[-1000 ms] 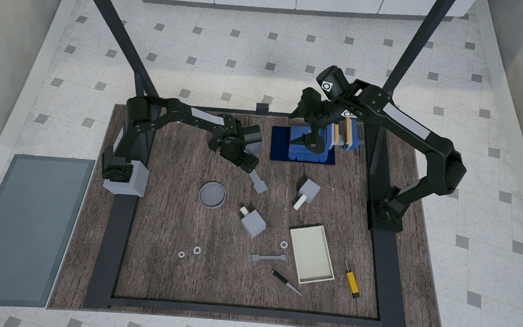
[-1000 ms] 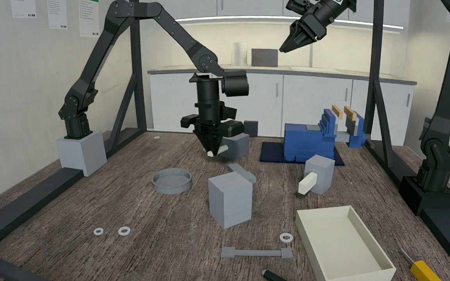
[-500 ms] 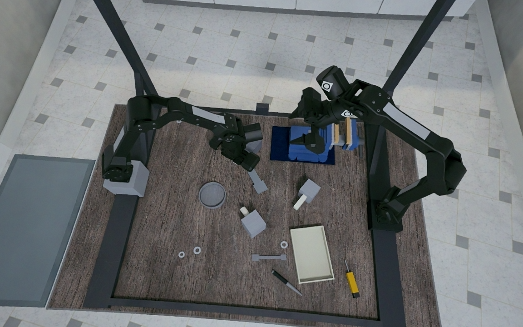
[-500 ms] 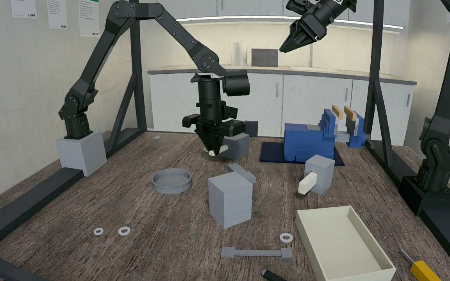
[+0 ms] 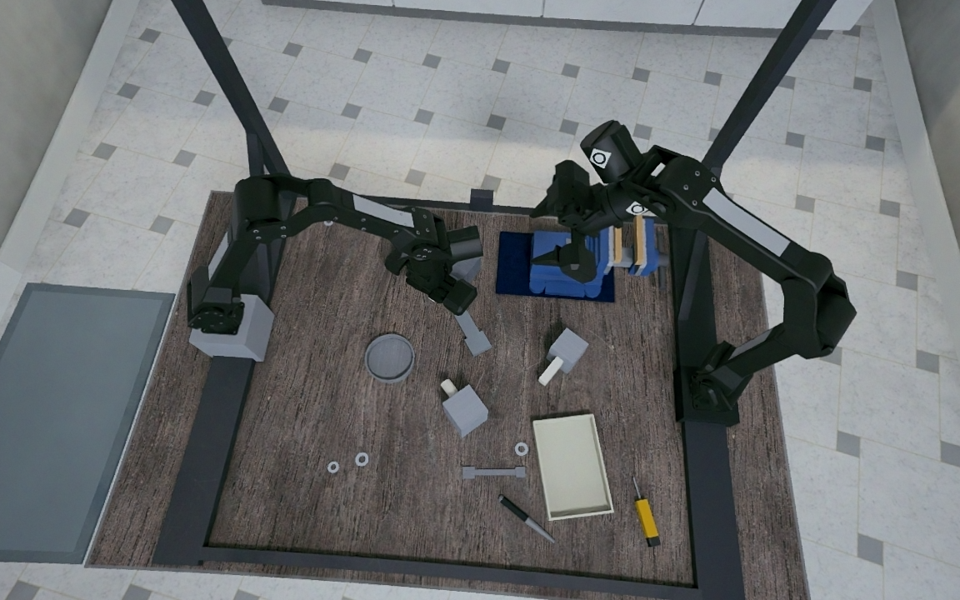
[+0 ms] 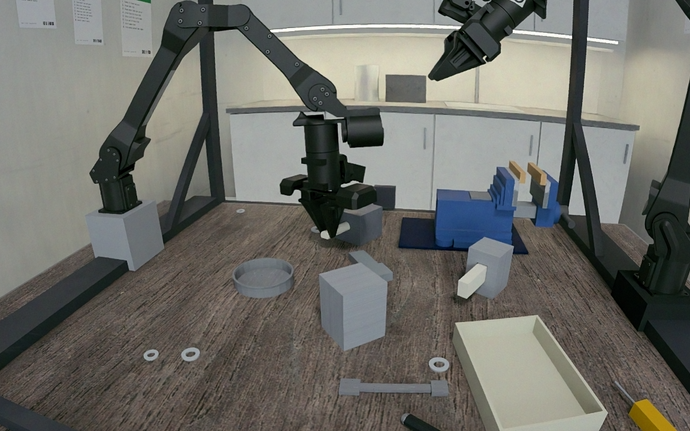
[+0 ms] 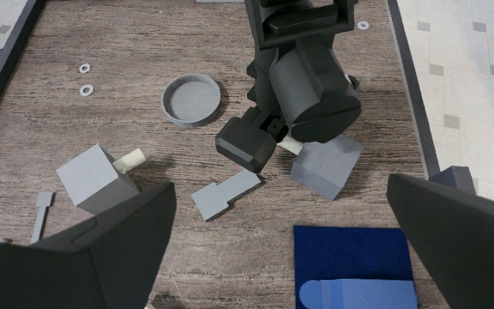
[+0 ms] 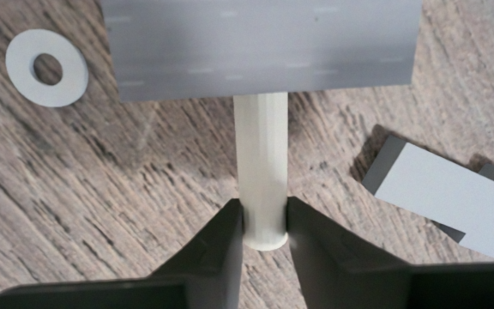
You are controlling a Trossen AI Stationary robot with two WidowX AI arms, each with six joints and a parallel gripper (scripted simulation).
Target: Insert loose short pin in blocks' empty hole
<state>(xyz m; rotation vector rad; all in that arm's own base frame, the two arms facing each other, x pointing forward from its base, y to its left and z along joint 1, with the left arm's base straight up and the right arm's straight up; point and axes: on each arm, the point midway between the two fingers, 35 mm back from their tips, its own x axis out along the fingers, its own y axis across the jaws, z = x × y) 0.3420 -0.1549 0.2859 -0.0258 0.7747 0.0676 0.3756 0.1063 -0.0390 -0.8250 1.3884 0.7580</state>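
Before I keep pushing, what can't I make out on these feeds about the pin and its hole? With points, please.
- Hole mouth: hidden in the right wrist view by the block's (image 8: 264, 47) overhanging top.
- Pin's (image 6: 342, 228) (image 7: 291, 145) (image 8: 262, 159) far end: out of sight at the block; depth unreadable.
- Block's far side: cut off by the right wrist view's upper edge.
- Right pincer's (image 8: 265, 215) grip: blocked in the top view by its own arm.
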